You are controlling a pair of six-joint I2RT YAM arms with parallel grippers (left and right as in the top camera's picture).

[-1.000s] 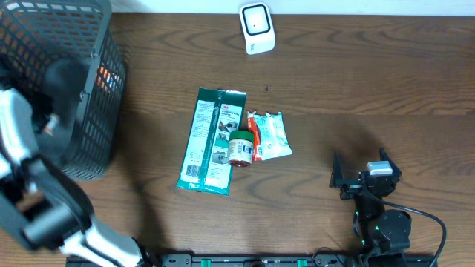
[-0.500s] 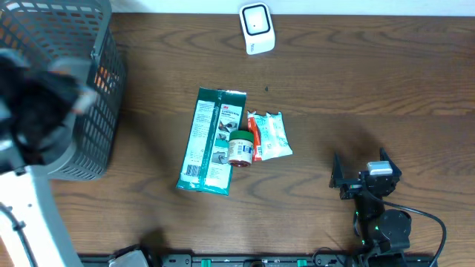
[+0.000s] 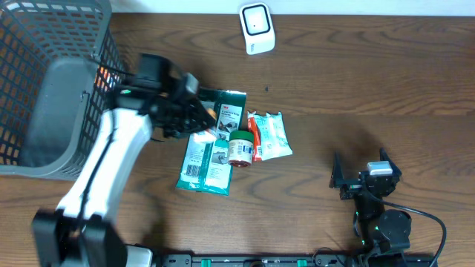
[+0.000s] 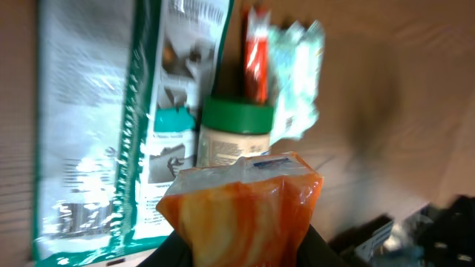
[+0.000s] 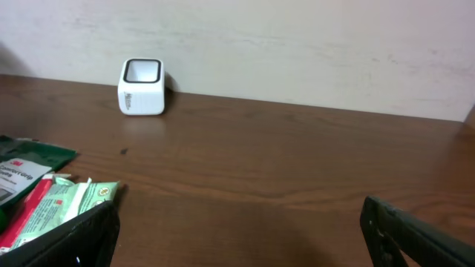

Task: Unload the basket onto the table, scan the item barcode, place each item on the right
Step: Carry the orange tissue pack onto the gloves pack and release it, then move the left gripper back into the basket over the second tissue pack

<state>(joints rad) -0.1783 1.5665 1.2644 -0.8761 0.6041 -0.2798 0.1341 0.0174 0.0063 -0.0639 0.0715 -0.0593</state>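
Note:
My left gripper (image 3: 200, 124) hovers over the pile at the table's middle, shut on an orange pouch (image 4: 241, 204) that fills the bottom of the left wrist view. No barcode shows on the pouch's visible face. Beneath it lie a long green 3M packet (image 3: 211, 148), a green-lidded jar (image 3: 240, 147) and a red and pale green sachet (image 3: 271, 136). The white scanner (image 3: 256, 28) stands at the far edge, well apart from the pouch, and shows too in the right wrist view as the scanner (image 5: 141, 87). My right gripper (image 3: 364, 178) rests open and empty at the near right.
A grey plastic basket (image 3: 44, 96) takes up the far left corner, with something orange showing through its mesh (image 3: 110, 74). A pale wall (image 5: 297, 44) rises behind the table's back edge.
The left arm has swung from over the basket at the left out to the middle of the table, carrying the orange pouch. The right arm has not moved.

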